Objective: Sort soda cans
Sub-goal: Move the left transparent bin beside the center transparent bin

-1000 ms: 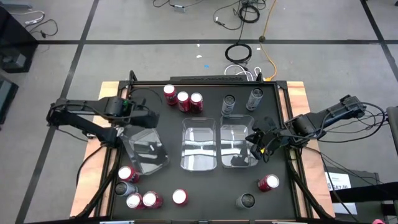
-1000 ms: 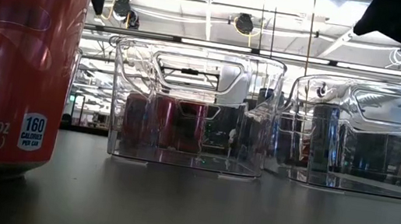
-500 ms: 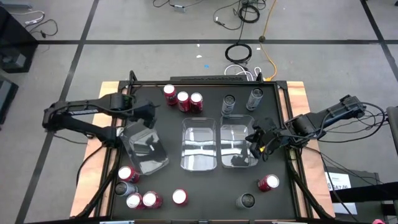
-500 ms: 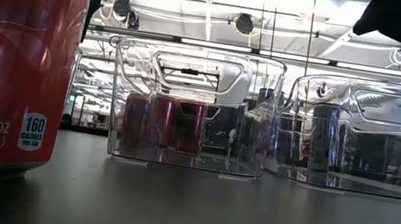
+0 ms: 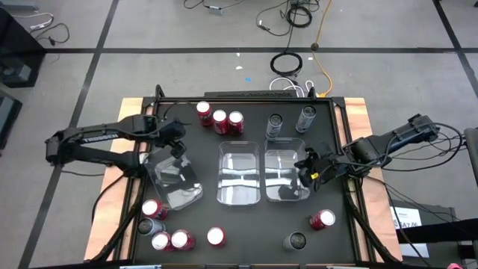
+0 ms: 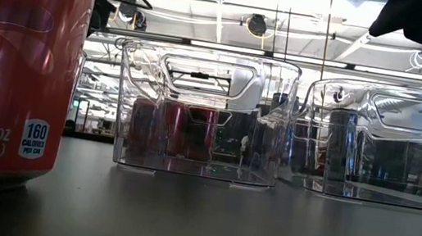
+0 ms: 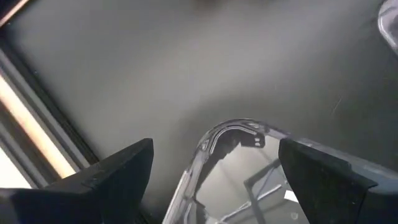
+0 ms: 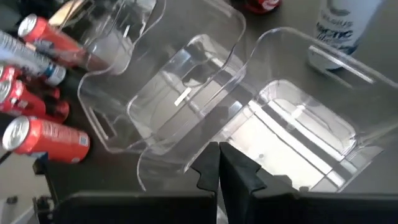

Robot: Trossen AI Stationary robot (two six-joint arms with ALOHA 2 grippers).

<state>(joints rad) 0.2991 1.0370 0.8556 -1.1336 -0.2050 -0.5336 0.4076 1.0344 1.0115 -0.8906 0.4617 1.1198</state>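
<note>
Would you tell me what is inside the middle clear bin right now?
The middle bin holds no cans; only its clear floor and glare show. The red cans stand on the table behind it. The low view confirms this.

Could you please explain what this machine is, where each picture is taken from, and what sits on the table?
It is a robot with two dark arms at a black table. One camera looks straight down, one sits at table height, and one rides on each wrist. Three clear bins stand mid-table, empty, with red and grey soda cans grouped around them. The left gripper hangs over the tilted leftmost bin, fingers open and holding nothing. The right gripper waits shut above the right bin. The big red can simply stands close to the low camera.
</note>
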